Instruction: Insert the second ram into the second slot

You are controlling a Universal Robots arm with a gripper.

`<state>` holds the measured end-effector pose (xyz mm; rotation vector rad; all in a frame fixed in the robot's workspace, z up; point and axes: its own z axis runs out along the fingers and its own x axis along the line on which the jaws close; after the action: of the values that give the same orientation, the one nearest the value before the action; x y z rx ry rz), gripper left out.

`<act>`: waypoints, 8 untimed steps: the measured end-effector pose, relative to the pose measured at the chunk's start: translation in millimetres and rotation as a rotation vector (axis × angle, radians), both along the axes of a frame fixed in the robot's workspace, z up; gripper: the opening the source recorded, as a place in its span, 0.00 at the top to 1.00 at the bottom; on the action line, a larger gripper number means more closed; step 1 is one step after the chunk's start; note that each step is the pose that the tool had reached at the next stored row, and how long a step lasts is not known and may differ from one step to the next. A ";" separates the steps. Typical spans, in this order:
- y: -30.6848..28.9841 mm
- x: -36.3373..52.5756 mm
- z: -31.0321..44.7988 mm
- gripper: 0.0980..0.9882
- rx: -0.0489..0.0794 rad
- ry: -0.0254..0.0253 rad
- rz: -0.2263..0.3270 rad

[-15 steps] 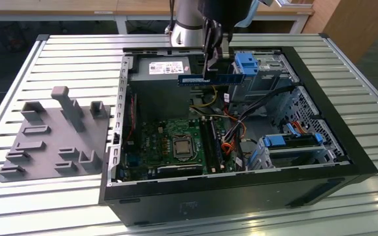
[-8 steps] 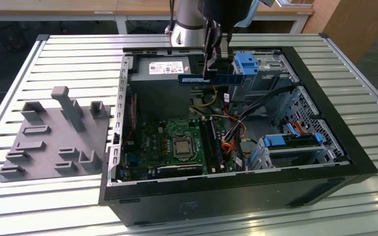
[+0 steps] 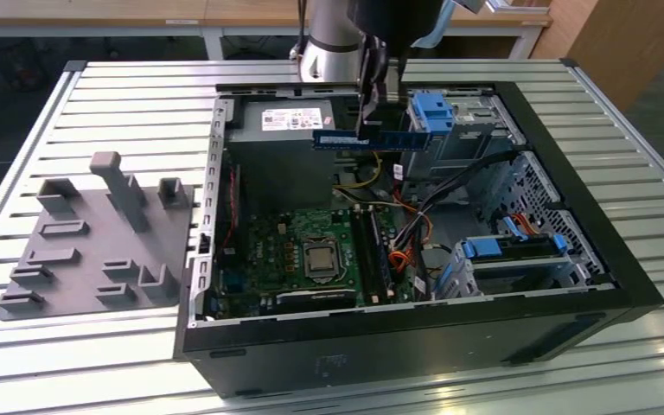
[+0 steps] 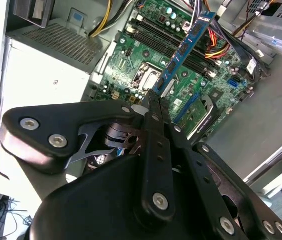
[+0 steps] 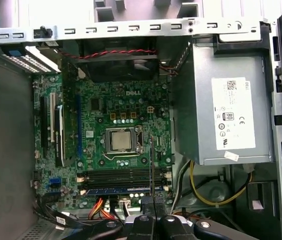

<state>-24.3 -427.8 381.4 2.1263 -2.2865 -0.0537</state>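
Note:
The second ram [image 3: 369, 139], a thin blue stick with dark chips, hangs level above the open computer case, over the power supply's edge. My gripper [image 3: 367, 128] is shut on its middle from above. In the second wrist view the ram [image 4: 183, 52] juts out from my gripper [image 4: 152, 100] over the motherboard. In the first wrist view the ram [image 5: 151, 165] is seen edge-on above the gripper [image 5: 151, 202]. The dark memory slots [image 3: 370, 251] [image 5: 121, 178] [image 4: 181, 50] lie well below, apart from the ram. A blue strip [image 5: 116, 190] runs along the outermost slot.
The grey power supply [image 3: 291, 121] [image 5: 226, 115] sits beside the motherboard, whose processor socket [image 3: 321, 257] is uncovered. Light-blue drive-bay clips [image 3: 434, 112] [image 3: 482, 248] and orange cables [image 3: 399, 259] crowd the exterior view's right. A grey fixture [image 3: 90, 242] stands left of the case.

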 end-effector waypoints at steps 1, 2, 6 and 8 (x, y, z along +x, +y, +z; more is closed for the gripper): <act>0.0 0.0 0.0 0.98 0.000 0.0000 -0.004; 0.0 0.0 0.0 0.98 0.000 0.0000 -0.009; 0.0 0.0 0.0 0.98 0.000 0.0000 -0.027; 0.0 0.0 0.0 0.98 0.000 0.0000 -0.036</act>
<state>-24.3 -427.8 381.3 2.0856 -2.3246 -0.0542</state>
